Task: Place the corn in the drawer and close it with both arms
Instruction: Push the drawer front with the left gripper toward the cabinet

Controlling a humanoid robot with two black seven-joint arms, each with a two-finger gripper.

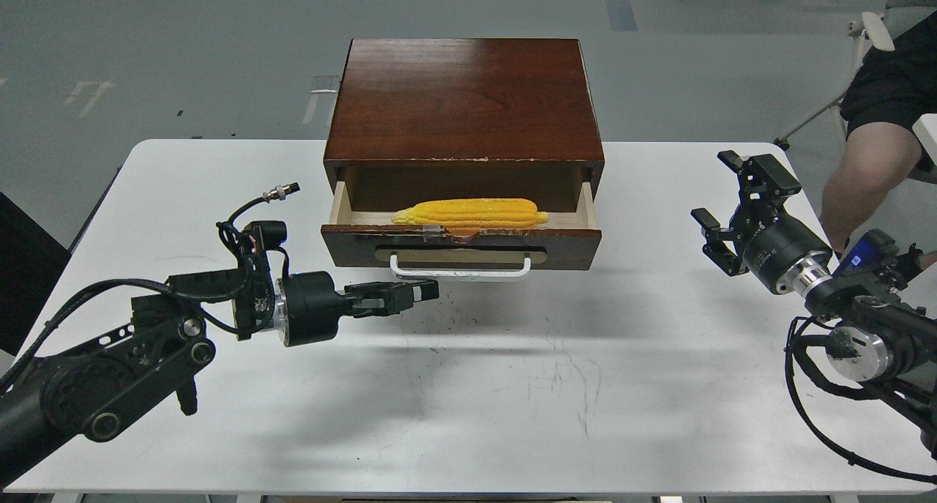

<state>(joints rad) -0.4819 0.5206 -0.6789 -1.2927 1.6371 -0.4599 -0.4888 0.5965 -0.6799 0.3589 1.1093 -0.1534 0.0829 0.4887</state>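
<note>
My left gripper (428,292) has its fingers pressed together, empty, just below the drawer (461,244) handle; my right gripper (714,195) is spread wide, empty, well right of it. Corn (470,213) lies inside the open drawer, on the white table (512,386); grey floor beyond.

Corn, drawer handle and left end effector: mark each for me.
corn (472,211), head view, middle of the cob.
drawer handle (460,272), head view, centre of the white bar.
left end effector (421,293), head view, between its fingertips.
</note>
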